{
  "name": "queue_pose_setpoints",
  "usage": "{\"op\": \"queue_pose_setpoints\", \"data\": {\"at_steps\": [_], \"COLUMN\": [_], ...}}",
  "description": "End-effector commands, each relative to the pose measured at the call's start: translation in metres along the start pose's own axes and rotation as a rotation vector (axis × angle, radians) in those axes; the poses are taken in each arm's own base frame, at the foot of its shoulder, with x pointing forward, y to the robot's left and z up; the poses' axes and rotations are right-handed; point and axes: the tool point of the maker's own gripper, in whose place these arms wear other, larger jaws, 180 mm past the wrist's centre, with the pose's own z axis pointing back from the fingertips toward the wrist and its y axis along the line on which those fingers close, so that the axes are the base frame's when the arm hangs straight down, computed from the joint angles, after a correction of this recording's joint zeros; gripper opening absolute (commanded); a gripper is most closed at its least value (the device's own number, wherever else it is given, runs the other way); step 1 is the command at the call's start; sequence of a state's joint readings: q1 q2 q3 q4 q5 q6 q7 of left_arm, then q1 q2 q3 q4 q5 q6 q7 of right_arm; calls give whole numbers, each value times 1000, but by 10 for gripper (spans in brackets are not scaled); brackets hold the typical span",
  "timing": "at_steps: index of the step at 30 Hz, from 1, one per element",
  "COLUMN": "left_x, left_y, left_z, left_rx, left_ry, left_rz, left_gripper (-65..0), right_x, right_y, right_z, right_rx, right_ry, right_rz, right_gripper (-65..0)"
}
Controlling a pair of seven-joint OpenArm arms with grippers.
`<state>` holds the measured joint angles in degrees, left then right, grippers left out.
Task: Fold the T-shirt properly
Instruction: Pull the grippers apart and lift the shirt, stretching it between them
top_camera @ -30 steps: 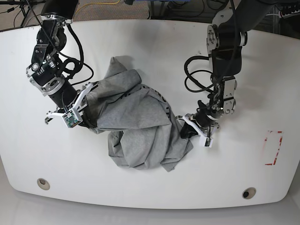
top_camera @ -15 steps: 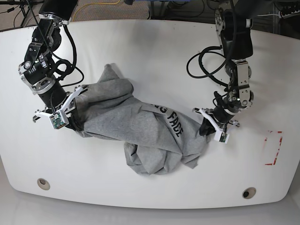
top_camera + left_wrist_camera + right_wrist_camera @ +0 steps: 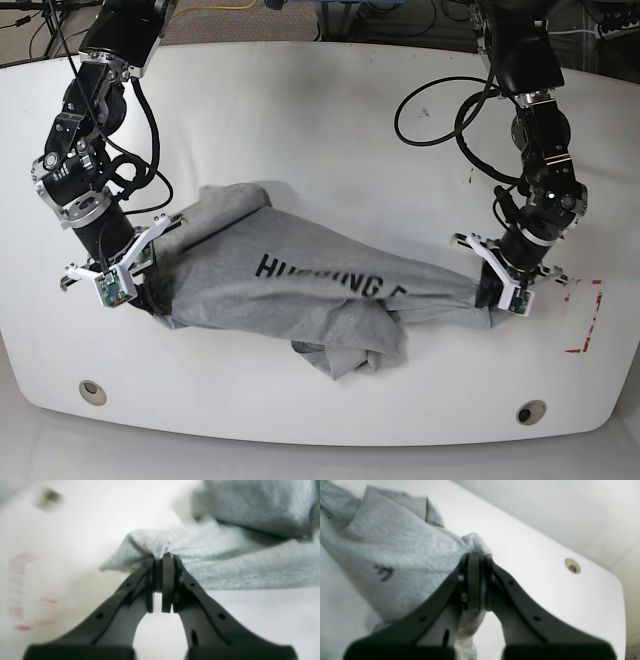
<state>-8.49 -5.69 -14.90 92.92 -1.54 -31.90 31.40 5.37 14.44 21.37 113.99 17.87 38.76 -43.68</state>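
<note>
Heather-grey T-shirt [image 3: 300, 285] with black lettering, on a white table [image 3: 320, 110].

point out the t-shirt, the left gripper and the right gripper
T-shirt [image 3: 300, 290], base view, on the chest below the lettering.
left gripper [image 3: 162, 562], left wrist view, at the shut tips pinching cloth.
right gripper [image 3: 476, 560], right wrist view, at the shut tips pinching cloth.

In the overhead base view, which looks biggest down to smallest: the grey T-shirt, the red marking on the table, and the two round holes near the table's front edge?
1. T-shirt, by far the largest.
2. Red marking.
3. The two holes, which look alike in size.
</note>
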Motion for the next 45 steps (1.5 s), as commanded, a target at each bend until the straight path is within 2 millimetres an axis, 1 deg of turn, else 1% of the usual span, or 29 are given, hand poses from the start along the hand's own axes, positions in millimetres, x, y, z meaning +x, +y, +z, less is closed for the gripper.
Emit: {"op": "queue_pose_setpoints", "data": {"at_steps": [1,5,7,8,10,13,14,16,17,18,21,24,26,29,31,33,36,40,43,45], "left_x": [51,82,98,109,124,154,161,181,189,203,233,260,281,299,312,321,327,327,324,320], "left_y": [17,27,32,35,40,48,50,56,59,64,79,90,100,111,117,120,124,132,132,132], "left_z": [11,22,25,28,32,40,42,49,51,58,76,90,104,118,129,136,143,148,148,145], "left_rx": [56,99,117,130,148,181,189,215,224,246,304,345,383,424,448,460,476,501,502,499], "left_ry": [-110,-141,-159,-172,-192,-238,-248,-274,-286,-308,-353,-393,-424,-450,-479,-501,-514,-505,-498,-486], "left_rz": [-45,-88,-104,-114,-124,-145,-150,-160,-164,-170,-182,-195,-207,-223,-232,-236,-245,-261,-261,-263], "left_gripper": [-650,-650,-650,-650,-650,-650,-650,-650,-650,-650,-650,-650,-650,-650,-650,-650,-650,-650,-650,-650], "right_x": [28,45,53,60,70,91,97,115,121,132,158,186,206,230,242,250,258,258,255,248], "right_y": [-16,-26,-27,-29,-35,-37,-37,-38,-38,-38,-42,-49,-56,-59,-65,-69,-68,-67,-68,-68], "right_z": [-3,-13,-21,-25,-29,-35,-37,-41,-42,-43,-43,-40,-36,-32,-28,-25,-24,-24,-25,-27], "right_rx": [-33,-42,-32,-30,-35,-42,-45,-51,-53,-59,-80,-115,-146,-170,-202,-217,-220,-222,-221,-216], "right_ry": [-82,-118,-133,-144,-150,-172,-178,-202,-209,-222,-258,-300,-332,-366,-362,-359,-362,-359,-349,-337], "right_rz": [6,2,4,13,41,93,109,152,166,191,246,290,319,357,395,419,434,440,435,429], "right_gripper": [-621,-620,-620,-620,-620,-620,-620,-620,-620,-620,-618,-618,-618,-618,-618,-618,-618,-618,-618,-618]}}
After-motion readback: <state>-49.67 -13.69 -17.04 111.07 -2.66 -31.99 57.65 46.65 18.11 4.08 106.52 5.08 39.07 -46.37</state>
